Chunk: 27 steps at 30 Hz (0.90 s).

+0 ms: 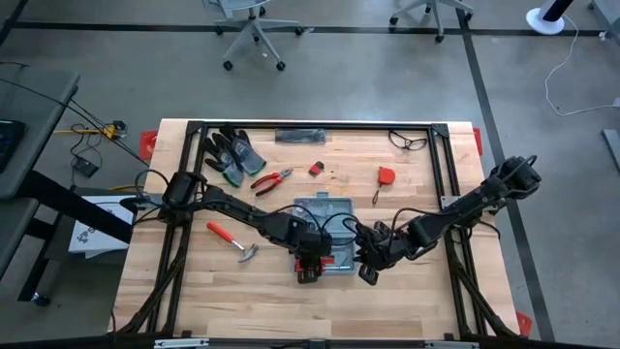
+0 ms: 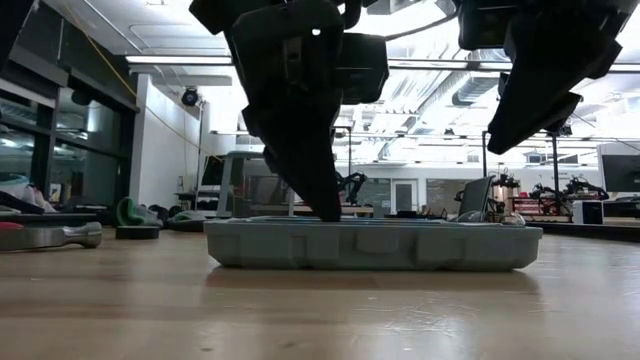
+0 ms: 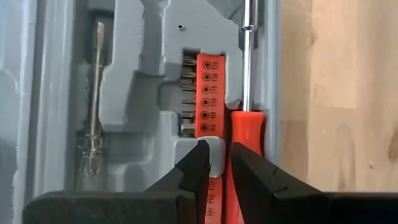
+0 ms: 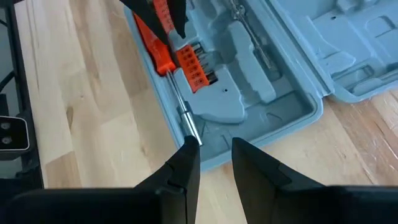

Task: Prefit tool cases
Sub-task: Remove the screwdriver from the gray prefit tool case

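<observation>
Case (image 1: 325, 215) open flat mid-table, bare wood along near edge. Left gripper (image 3: 219, 163) slightly parted over orange screwdriver (image 3: 247, 134). Right gripper (image 4: 214, 155) open at case rim, empty.

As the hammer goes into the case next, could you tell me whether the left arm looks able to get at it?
Probably yes. The hammer lies in the open on the table beside the left arm, with nothing on it. The left gripper is over the case, so it would have to come away.

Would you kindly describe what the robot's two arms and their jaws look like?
Both arms are dark, near black, built of slim jointed segments with black cables looped along them. The left gripper and right gripper each end in two matte black, wedge-shaped jaws tapering to blunt tips, mounted on a broad black bar. No markings are visible.
</observation>
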Motion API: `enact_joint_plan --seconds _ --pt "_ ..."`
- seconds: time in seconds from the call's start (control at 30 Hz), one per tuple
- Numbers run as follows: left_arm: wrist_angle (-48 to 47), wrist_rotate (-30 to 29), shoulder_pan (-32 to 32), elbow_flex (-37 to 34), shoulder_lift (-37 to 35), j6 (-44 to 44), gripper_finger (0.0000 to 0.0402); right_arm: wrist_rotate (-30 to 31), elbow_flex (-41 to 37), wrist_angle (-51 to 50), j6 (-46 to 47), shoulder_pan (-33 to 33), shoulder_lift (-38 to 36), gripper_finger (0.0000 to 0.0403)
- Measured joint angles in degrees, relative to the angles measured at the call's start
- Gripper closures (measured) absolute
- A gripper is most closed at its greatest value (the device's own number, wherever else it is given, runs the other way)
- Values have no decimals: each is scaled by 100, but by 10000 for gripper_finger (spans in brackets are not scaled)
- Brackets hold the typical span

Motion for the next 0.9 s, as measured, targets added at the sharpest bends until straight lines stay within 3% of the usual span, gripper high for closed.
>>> enact_joint_plan --seconds 0.23,0.43,0.9 --pt "-12 -451 26 0 -1 -84 341 116 0 2 42 0 -2 315" --pt "-86 -600 131 0 -2 174 341 276 0 -39 48 -27 -66 315" --pt "-743 -1614 174 0 -4 840 341 295 0 -117 87 -134 -68 315"
